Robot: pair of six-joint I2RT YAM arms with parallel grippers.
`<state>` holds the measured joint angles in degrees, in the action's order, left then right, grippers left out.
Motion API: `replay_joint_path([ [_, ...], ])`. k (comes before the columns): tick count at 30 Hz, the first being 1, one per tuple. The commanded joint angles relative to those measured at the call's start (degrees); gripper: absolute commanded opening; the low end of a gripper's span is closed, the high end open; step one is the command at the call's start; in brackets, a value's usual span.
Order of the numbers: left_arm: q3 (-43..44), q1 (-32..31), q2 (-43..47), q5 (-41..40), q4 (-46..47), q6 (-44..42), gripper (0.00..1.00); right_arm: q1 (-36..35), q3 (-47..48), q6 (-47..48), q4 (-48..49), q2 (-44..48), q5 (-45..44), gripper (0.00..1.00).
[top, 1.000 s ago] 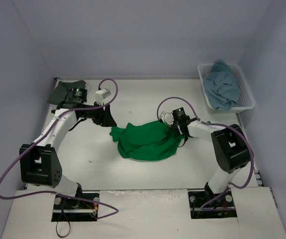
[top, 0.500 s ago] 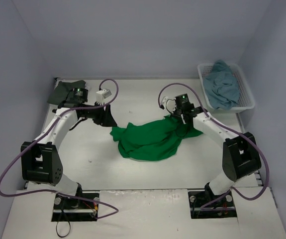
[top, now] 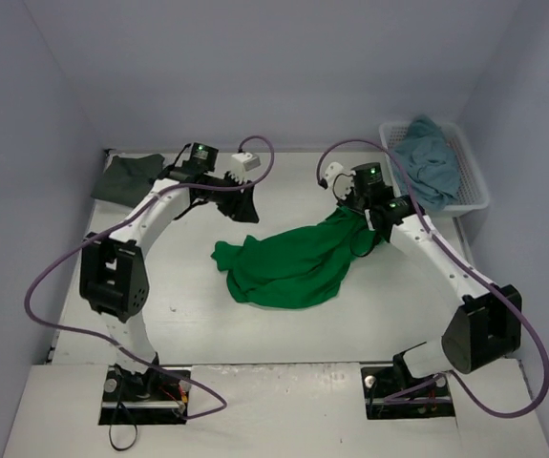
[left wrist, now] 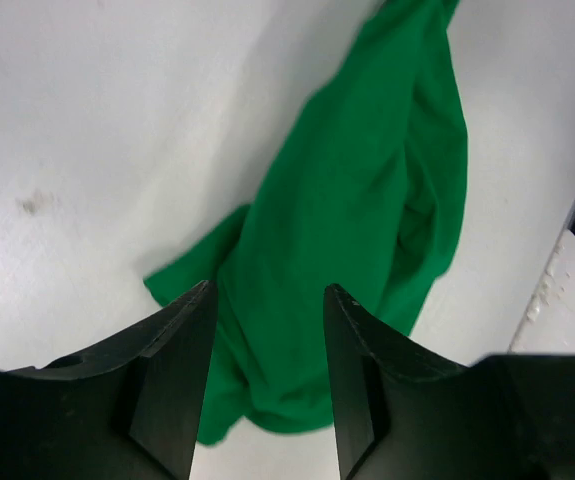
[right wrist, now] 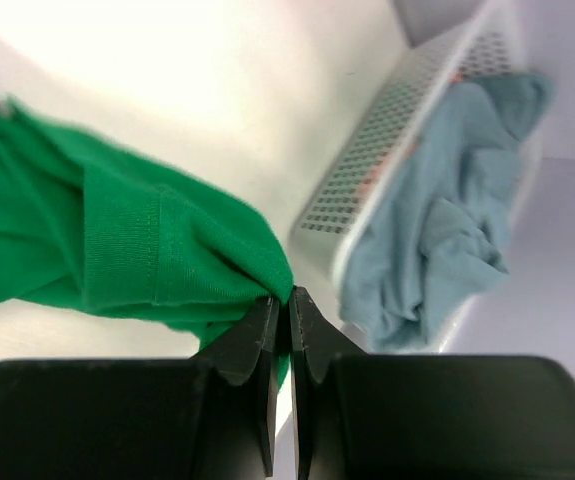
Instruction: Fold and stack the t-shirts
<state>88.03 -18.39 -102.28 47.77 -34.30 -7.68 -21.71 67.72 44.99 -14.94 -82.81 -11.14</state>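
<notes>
A bright green t-shirt [top: 288, 264] lies crumpled mid-table, its right end drawn up toward the back right. My right gripper [top: 362, 221] is shut on that raised corner; in the right wrist view the green t-shirt [right wrist: 117, 245] is pinched at the tips of my right gripper [right wrist: 280, 296]. My left gripper [top: 246, 206] hovers open above the table behind the shirt's left part; in the left wrist view my left gripper [left wrist: 267, 300] has nothing between its fingers and the green t-shirt [left wrist: 367, 220] is below. A teal-blue t-shirt [top: 428, 162] fills the basket. A dark grey t-shirt [top: 127, 177] lies at the back left.
The white lattice basket [top: 473, 164] stands at the back right, next to the right wall; in the right wrist view the basket [right wrist: 392, 140] is close beyond the pinched corner. Walls enclose the table on three sides. Purple cables loop above both arms.
My right gripper has pulled the green shirt's corner up and toward the back right, stretching the cloth. My left arm has swung right and toward the back, its gripper still open.
</notes>
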Motion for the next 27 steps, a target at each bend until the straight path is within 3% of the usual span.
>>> replay_joint_path([
  [1,8.1,-2.3,-3.7,-1.5,5.1,0.4,0.41,1.9,4.0,-3.8,0.0,6.3,-2.0,0.0],
  [8,24.2,-7.0,-20.0,-2.7,7.8,3.7,0.41,2.3,0.8,-7.8,-2.0,12.2,-0.1,0.0],
  [14,32.4,-8.6,-30.0,1.5,15.7,11.1,0.41,2.3,-2.4,-9.0,-2.2,15.7,4.2,0.0],
  [19,34.1,-11.7,-34.8,8.6,23.9,21.4,0.41,2.3,-3.5,-9.3,-2.2,15.1,3.7,0.0],
  [27,29.3,-17.4,-33.7,16.6,36.5,31.8,0.41,2.3,-4.4,-10.6,-1.5,12.8,4.2,0.0],
])
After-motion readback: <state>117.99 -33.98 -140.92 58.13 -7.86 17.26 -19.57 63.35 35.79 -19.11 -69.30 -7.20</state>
